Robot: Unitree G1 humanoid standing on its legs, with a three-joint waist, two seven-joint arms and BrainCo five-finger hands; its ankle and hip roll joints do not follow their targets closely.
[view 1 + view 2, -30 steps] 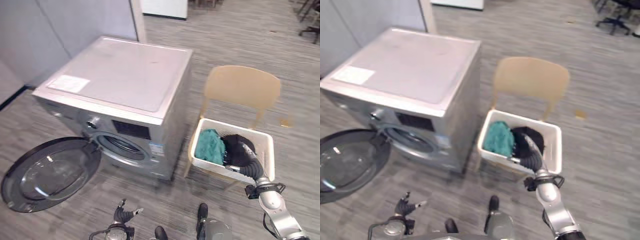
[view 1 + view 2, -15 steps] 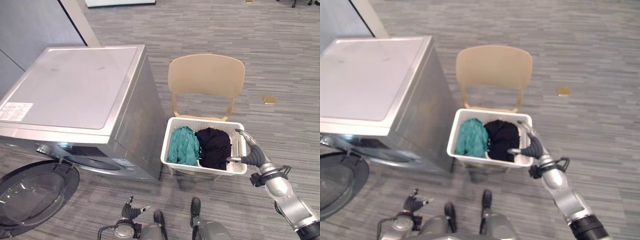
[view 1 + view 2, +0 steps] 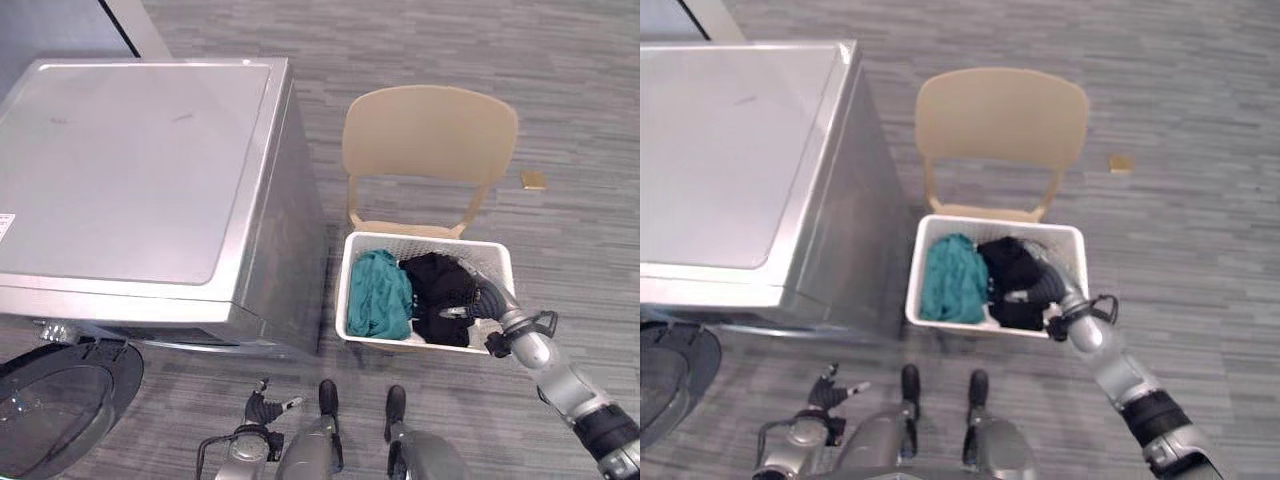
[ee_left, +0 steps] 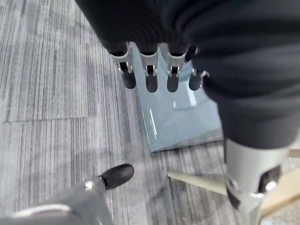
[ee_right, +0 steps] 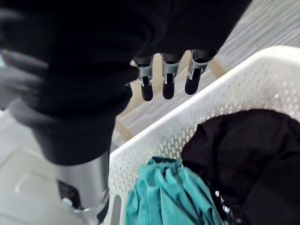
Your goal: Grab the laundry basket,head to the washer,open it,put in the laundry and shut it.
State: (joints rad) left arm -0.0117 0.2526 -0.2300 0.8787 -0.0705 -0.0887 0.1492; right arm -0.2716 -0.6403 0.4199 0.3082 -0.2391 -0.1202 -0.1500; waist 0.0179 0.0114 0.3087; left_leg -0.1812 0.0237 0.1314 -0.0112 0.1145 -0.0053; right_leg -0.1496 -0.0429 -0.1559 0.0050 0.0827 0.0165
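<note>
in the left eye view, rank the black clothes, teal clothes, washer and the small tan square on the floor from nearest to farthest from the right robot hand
1. Black clothes: in the basket's right half, right at the right robot hand.
2. Teal clothes: in the basket's left half, just past the black ones.
3 and 4. Washer, off to the left, and tan square, on the floor beyond the chair: too close to call.

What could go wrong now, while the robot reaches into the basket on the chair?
The white laundry basket sits on the tan chair, so a sideways pull by the right hand could perhaps tip it off. The hand is above the black garment; it may snag the teal garment too. The washer door lies open low, a possible obstacle on the way over.
</note>
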